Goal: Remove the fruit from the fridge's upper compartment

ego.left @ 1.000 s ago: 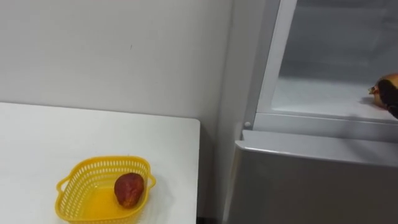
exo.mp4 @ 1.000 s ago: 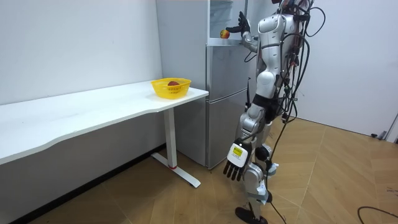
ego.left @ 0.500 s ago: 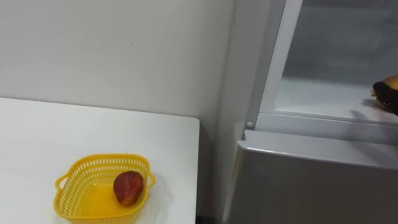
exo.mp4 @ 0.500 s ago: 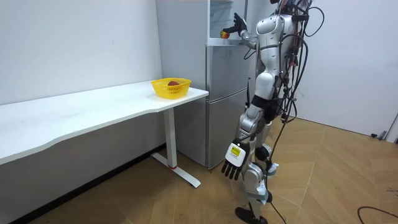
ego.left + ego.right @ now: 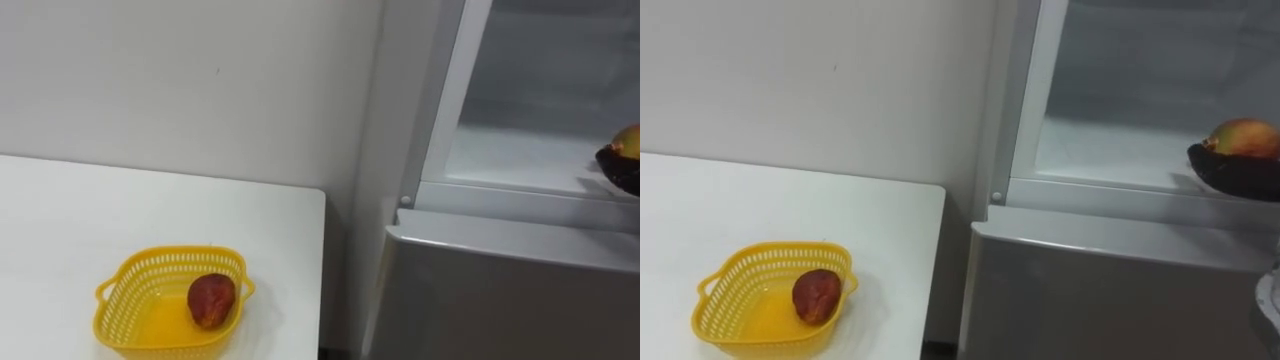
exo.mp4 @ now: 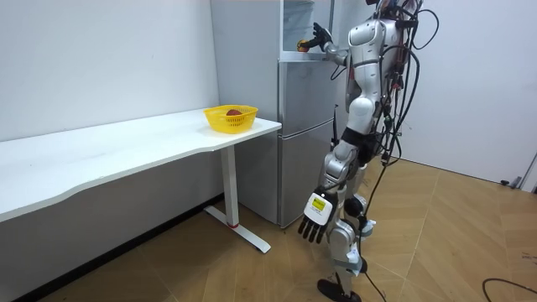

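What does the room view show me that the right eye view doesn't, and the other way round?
Room view: the robot standing before the grey fridge, its left hand hanging open by its leg, the wooden floor. Right eye view: the yellow-red fruit on the upper fridge shelf, the right hand curled round it. Both: that hand in the upper compartment, and the yellow plastic basket holding a dark red fruit on the white table.

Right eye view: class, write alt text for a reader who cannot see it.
The robot's right hand curls its dark fingers under and round a yellow-red fruit inside the open upper fridge. Left of the fridge, a yellow basket holding a red fruit sits on a white table.
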Motion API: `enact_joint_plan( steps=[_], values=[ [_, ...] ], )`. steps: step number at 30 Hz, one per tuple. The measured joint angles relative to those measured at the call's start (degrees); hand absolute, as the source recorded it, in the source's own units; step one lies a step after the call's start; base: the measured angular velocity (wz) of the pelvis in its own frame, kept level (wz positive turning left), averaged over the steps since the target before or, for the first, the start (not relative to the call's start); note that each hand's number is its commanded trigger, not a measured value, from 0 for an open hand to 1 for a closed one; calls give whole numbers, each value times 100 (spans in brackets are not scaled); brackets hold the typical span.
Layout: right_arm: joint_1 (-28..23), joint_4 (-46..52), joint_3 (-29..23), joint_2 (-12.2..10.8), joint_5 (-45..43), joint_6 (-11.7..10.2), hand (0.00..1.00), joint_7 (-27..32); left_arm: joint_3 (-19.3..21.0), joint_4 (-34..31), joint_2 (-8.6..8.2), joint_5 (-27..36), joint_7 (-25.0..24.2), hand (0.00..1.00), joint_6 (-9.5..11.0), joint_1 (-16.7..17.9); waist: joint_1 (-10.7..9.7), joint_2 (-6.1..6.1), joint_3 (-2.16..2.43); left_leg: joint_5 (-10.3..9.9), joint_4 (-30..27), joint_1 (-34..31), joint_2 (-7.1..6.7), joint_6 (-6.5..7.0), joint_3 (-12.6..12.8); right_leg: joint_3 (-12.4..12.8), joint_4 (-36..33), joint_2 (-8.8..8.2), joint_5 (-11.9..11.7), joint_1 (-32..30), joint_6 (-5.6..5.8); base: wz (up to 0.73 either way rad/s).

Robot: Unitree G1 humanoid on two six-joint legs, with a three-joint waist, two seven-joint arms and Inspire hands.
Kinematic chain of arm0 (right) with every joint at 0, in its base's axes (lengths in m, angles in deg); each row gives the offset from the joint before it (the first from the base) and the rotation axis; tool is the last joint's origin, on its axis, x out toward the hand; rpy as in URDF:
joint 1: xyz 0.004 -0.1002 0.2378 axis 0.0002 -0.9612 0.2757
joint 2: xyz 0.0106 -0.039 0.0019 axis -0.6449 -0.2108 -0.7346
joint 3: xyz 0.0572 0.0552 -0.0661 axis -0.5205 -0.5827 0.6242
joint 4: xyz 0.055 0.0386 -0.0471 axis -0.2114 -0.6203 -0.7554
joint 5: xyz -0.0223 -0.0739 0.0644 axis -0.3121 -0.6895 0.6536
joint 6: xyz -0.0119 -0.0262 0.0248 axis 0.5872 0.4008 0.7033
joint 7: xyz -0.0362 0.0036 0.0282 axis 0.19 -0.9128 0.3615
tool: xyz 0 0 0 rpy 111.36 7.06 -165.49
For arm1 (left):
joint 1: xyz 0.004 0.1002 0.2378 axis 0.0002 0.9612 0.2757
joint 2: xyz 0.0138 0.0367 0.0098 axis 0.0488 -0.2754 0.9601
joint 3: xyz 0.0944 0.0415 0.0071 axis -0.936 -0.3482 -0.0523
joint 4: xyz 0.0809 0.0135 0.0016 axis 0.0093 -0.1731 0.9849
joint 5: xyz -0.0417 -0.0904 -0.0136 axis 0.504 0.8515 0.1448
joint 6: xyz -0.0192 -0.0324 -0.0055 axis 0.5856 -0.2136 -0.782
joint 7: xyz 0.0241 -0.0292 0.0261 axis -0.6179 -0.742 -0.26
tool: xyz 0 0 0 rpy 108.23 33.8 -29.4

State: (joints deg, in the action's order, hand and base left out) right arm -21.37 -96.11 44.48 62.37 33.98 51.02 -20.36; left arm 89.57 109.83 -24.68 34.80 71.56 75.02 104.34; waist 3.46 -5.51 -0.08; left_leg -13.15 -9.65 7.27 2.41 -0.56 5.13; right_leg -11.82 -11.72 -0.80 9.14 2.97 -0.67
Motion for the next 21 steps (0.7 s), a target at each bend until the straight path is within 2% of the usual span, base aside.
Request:
enact_joint_plan(
  steps=[6,10,13,17,18,21],
  values=[
    [111,-136,24,111,97,45,0,-120,33,-121,8,3,9,0,-1,74,-8,-83,12,2,-6,3,-3,0,-54,-51,-5,-9,8,10,5,4],
    [402,-742,60,122,242,245,0,-287,65,-164,24,3,56,0,-16,95,-13,-180,23,2,-6,41,-2,0,-78,-97,5,-16,8,82,4,4],
    [470,-972,69,123,242,308,0,-483,65,-158,26,3,55,0,-127,127,-10,-204,28,2,-6,46,-2,0,-76,-100,6,-16,8,88,4,1],
    [488,-1178,78,123,330,366,0,-708,68,-154,36,-3,36,0,-241,142,-4,-181,13,1,-7,47,3,-1,-73,-101,5,-12,7,88,2,0],
    [532,-1245,79,125,421,386,0,-788,69,-154,42,-3,13,0,-259,142,-7,-158,-2,0,-6,46,4,-2,-72,-101,3,-11,5,87,0,0],
    [613,-1350,79,148,499,411,0,-901,71,-154,47,-4,-2,0,-307,145,-6,-87,0,-1,-4,39,4,-2,-76,-107,0,-10,5,84,-1,0]
  ],
)
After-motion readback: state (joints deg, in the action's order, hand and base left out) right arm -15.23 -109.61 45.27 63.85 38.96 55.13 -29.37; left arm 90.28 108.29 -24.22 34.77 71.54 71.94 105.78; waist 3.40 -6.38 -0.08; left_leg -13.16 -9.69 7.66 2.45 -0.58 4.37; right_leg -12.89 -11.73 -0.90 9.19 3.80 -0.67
